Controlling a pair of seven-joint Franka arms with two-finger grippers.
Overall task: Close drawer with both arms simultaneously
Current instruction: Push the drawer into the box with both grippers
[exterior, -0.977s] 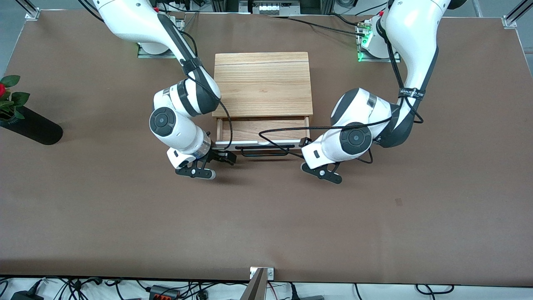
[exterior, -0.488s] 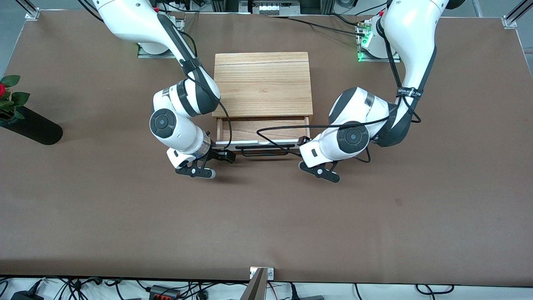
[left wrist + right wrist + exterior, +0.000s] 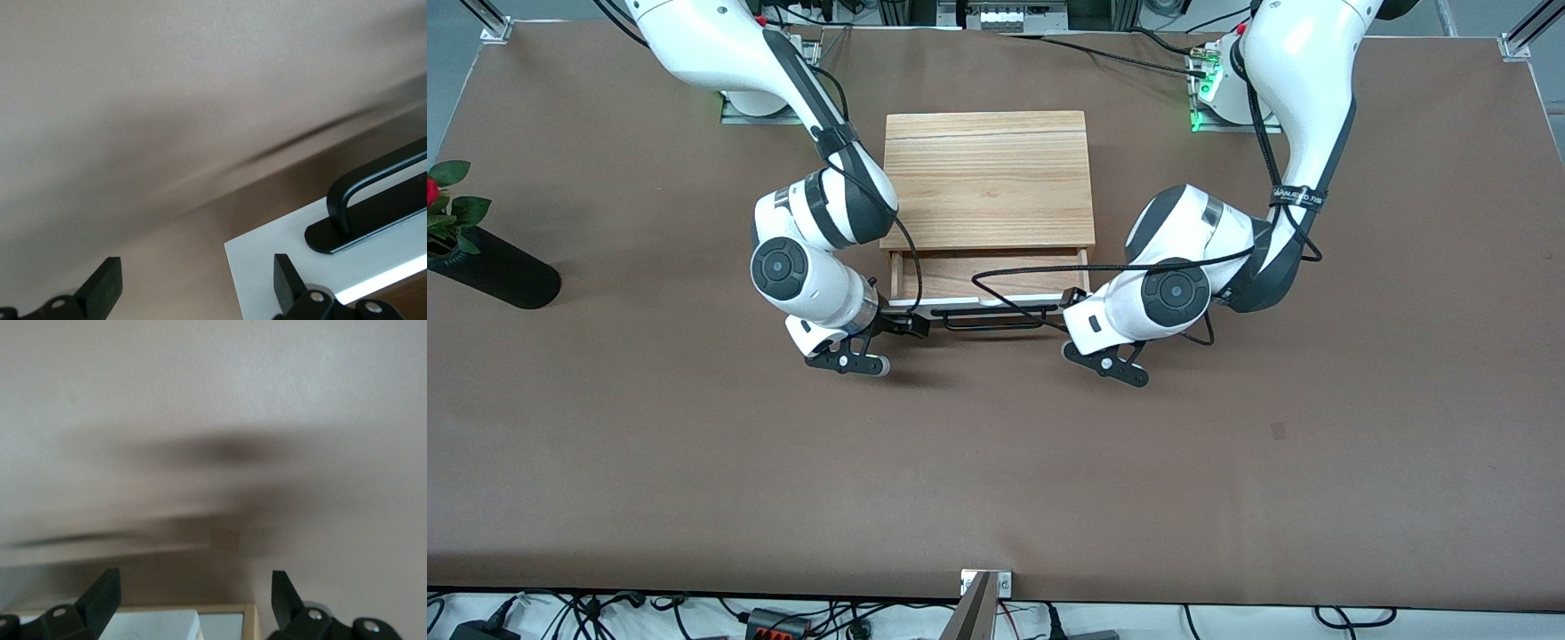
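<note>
The light-wood box (image 3: 989,178) stands mid-table with its drawer (image 3: 987,276) partly pulled out toward the front camera. The drawer has a white front panel (image 3: 969,306) and a black wire handle (image 3: 996,324). My right gripper (image 3: 903,325) is open at the panel's end toward the right arm. My left gripper (image 3: 1069,313) is open at the panel's other end. In the left wrist view my left gripper (image 3: 197,288) is open, with one finger over the white panel's corner (image 3: 267,257) by the handle (image 3: 373,200). In the right wrist view my right gripper (image 3: 193,597) is open over the panel's end (image 3: 153,625).
A black vase (image 3: 494,271) with a red rose lies at the right arm's end of the table. The left arm's black cable (image 3: 1032,271) loops over the open drawer. The brown table (image 3: 996,480) stretches wide nearer the front camera.
Both grippers have moved a little toward the drawer's front panel. The panel and handle sit slightly closer to the box than before.
</note>
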